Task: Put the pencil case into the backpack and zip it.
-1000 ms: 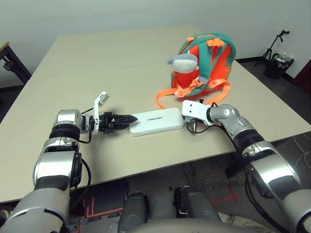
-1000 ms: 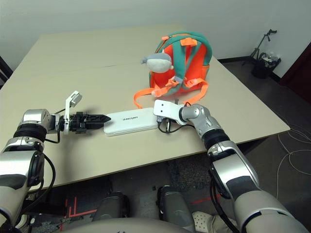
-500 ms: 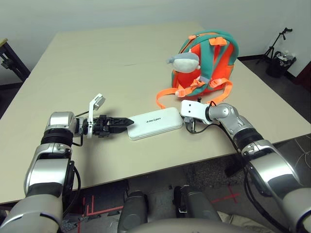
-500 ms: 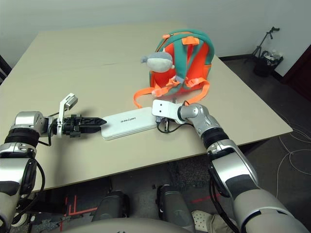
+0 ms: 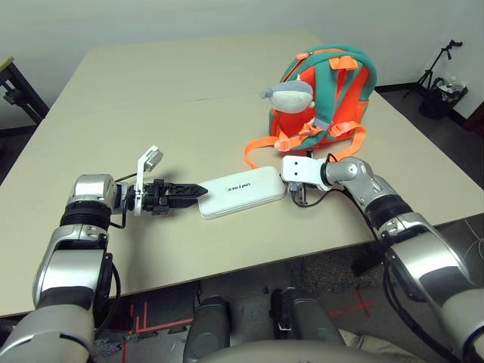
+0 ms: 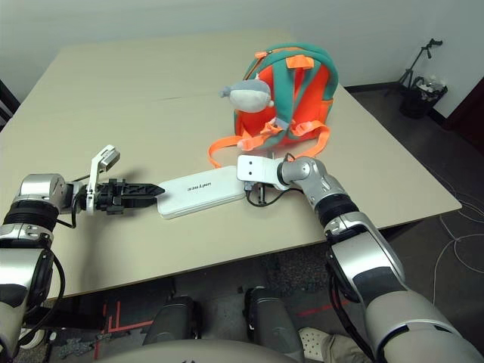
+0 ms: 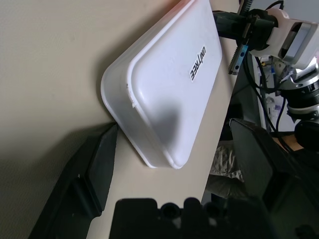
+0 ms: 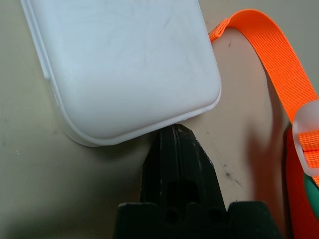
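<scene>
The white pencil case (image 5: 242, 192) lies flat on the table near the front edge, lettering up. My left gripper (image 5: 203, 190) sits at its left end; in the left wrist view its fingers (image 7: 94, 164) stand open on either side of that end. At the case's right end my right gripper (image 8: 174, 132) is shut on nothing, its tip touching the rim. The orange and teal backpack (image 5: 325, 98) stands upright behind the case, with the grey plush toy (image 5: 287, 94) on its front. One orange webbing strap (image 8: 269, 55) trails on the table beside the right gripper.
The beige table (image 5: 151, 91) stretches far to the back and left. Its front edge runs just below the case. A tripod with dark gear (image 5: 439, 76) stands on the floor at the far right, and dark furniture (image 5: 15, 94) at the far left.
My left arm drew back slightly to the left a second ago and has since held still. The case has turned slightly; the right gripper stays put. The view has shifted a little.
</scene>
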Robot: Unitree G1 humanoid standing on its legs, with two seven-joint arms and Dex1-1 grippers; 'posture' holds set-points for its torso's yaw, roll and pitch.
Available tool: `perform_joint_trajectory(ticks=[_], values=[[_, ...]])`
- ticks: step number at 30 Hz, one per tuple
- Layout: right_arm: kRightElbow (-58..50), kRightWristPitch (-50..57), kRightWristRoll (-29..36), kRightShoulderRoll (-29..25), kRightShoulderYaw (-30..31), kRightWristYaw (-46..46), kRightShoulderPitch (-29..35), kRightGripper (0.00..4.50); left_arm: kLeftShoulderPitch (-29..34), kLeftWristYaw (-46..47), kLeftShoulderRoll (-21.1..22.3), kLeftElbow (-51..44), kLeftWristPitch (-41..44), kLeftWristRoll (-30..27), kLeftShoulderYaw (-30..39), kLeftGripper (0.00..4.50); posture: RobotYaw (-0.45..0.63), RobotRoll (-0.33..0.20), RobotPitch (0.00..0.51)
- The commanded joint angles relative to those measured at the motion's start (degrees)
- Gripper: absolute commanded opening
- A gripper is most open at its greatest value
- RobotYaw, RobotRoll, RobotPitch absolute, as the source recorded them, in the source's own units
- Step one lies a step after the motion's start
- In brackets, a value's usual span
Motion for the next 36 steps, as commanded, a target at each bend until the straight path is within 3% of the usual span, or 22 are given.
perform_joint_trajectory(ticks=[1,14,19,25,36], values=[[1.8,0.1,-0.1,-1.2,0.6,-0.4,-0.6,0.04,2.2,1.0,1.0,-0.6,1.5,-0.9,-1.0,4.50,0.16,0.000,0.058],[2.7,0.3,0.4,-1.8,0.6,-2.0,0.0,0.04,5.1,2.8,6.1,-6.8,6.8,-6.2,-0.3,4.50,0.19,0.000,0.056],[1.2,1.1,1.0,-2.6,0.9,0.2,0.8,0.04,6.2,5.0,4.8,-7.8,6.6,-7.2,-0.2,4.50,0.18,0.000,0.052],[-7.8,6.3,2.3,-6.1,1.4,7.0,4.6,0.04,7.0,6.6,3.6,-7.8,5.6,-8.5,-0.2,4.50,0.17,0.000,0.051],[-12.0,9.9,4.1,-13.7,-0.1,8.5,7.5,0.04,7.1,8.6,3.1,-7.5,5.1,-10.1,0.4,4.50,0.16,0.000,0.056]])
